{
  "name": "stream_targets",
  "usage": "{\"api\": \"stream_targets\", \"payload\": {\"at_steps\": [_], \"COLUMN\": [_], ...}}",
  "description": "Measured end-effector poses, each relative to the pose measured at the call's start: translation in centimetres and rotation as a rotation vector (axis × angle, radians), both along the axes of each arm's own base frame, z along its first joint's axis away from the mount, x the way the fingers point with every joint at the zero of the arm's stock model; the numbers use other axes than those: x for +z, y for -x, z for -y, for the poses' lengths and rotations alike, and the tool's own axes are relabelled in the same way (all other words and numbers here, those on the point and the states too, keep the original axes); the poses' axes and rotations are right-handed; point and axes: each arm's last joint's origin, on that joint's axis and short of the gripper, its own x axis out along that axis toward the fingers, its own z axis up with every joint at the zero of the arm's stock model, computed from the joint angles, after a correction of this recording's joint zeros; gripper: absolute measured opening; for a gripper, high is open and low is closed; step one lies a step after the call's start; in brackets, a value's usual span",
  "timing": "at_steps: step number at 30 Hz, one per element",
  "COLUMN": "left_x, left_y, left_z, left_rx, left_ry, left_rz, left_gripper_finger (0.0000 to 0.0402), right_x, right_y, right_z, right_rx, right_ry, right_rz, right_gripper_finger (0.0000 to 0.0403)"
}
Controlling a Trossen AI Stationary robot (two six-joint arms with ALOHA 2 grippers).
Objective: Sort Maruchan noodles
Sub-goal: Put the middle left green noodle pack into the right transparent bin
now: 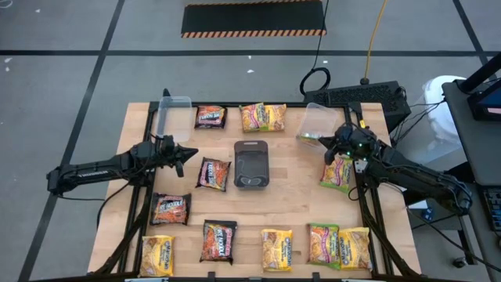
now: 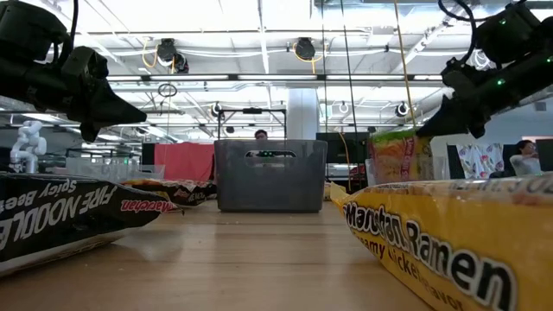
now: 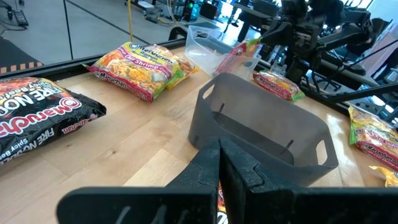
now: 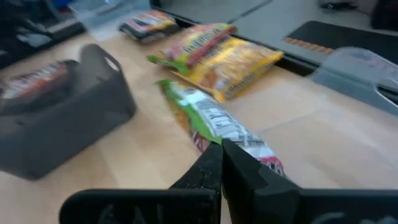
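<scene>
Maruchan noodles packet [image 4: 217, 127] hangs pinched in the right end effector [image 4: 221, 146]; left end effector [image 3: 219, 152] clenched empty.

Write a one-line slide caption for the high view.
Two arms, left gripper and right gripper shut, flank a grey tray amid scattered noodle packets on a wooden table.

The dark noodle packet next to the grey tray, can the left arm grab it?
Probably yes. The left gripper hovers beside that dark packet, with nothing lying between them. Its jaws are shut, so they would need to open first.
</scene>
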Motion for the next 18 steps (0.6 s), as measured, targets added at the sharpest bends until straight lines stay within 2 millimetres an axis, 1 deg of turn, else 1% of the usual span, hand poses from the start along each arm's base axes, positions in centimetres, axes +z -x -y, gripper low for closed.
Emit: {"api": "stream_targets", "payload": {"at_steps": [7,12,18], "left_x": [0.00,0.00,0.00], "left_y": [0.00,0.00,0.00], "left_z": [0.00,0.00,0.00], "left_rx": [0.000,-0.001,-0.001], "left_ry": [0.000,-0.003,-0.003], "left_rz": [0.000,-0.001,-0.001], "left_gripper_finger": [0.0006,0.0006,0.0006], "right_x": [0.41,0.41,0.42], "right_y": [-0.02,-0.13,-0.16], "right_z": [0.00,-0.20,-0.26], "right_rx": [0.003,0.067,0.082], "right_ry": [0.004,-0.036,-0.060], "right_rz": [0.008,0.031,0.044], "right_gripper_finger": [0.0000,0.0000,0.0000]}}
